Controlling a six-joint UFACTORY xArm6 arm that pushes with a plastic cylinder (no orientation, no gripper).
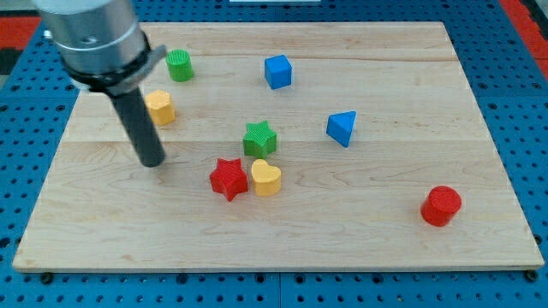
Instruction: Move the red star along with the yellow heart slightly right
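The red star (228, 179) lies near the middle of the wooden board, touching the yellow heart (266, 178) on its right. The green star (259, 139) sits just above the pair, close to the heart's top. My tip (152, 162) rests on the board to the view's left of the red star, about a block and a half away from it, at nearly the same height in the view.
A yellow block (160, 107) and a green cylinder (179, 65) stand at the upper left, near the rod. A blue cube (277, 72) is at top centre, a blue triangle (342, 128) right of centre, a red cylinder (441, 205) at lower right.
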